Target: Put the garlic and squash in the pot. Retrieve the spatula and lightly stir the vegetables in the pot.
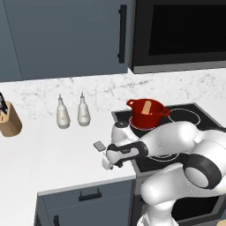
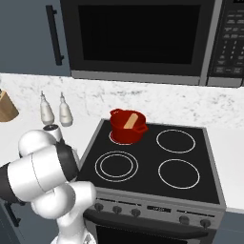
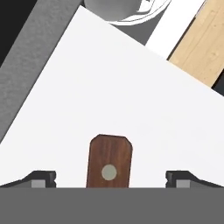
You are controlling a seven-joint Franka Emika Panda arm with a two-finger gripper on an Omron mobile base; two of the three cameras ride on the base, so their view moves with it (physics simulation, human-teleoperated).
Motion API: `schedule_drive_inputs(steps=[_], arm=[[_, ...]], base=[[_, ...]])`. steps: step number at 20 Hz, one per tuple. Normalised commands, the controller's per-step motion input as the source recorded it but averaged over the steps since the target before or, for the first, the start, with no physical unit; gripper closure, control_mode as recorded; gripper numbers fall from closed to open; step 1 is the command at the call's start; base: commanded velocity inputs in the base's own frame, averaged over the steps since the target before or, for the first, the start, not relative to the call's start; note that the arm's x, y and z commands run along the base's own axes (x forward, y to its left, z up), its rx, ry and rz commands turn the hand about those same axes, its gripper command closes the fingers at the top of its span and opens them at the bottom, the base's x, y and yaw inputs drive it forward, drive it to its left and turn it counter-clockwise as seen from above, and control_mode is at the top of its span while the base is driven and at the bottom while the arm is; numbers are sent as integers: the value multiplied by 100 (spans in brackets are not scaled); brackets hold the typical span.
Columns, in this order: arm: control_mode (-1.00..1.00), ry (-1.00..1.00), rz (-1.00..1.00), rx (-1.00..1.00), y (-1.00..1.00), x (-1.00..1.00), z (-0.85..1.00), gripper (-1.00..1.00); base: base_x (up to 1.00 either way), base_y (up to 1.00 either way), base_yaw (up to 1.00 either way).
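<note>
The red pot (image 1: 147, 114) stands on the stove's back-left burner, the squash (image 1: 147, 107) leaning inside. The arm bends low over the counter's (image 1: 53, 150) front edge beside the stove. The spatula's (image 1: 99, 145) grey blade lies there. Two white bottles (image 1: 73, 112) stand near the wall.

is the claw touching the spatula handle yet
Apart. In the hand view the brown spatula handle sits between the two open claw tips, with white counter visible on both sides.

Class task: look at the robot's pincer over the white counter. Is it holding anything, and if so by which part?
Nothing is held. The open pincer straddles the spatula at its brown handle end; both fingertips stand clear of it.
</note>
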Motion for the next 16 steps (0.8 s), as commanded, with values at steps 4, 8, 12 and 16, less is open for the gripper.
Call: schedule_drive_inputs(steps=[4,8,12,16], arm=[[-100,0,0,0,0,-36,-16,100],[-100,0,0,0,0,-39,-1,100],[-100,0,0,5,0,-37,19,100],[-100,0,-5,25,0,-54,93,100]], base=[[0,0,0],[0,0,0],[0,0,0],[0,0,0]])
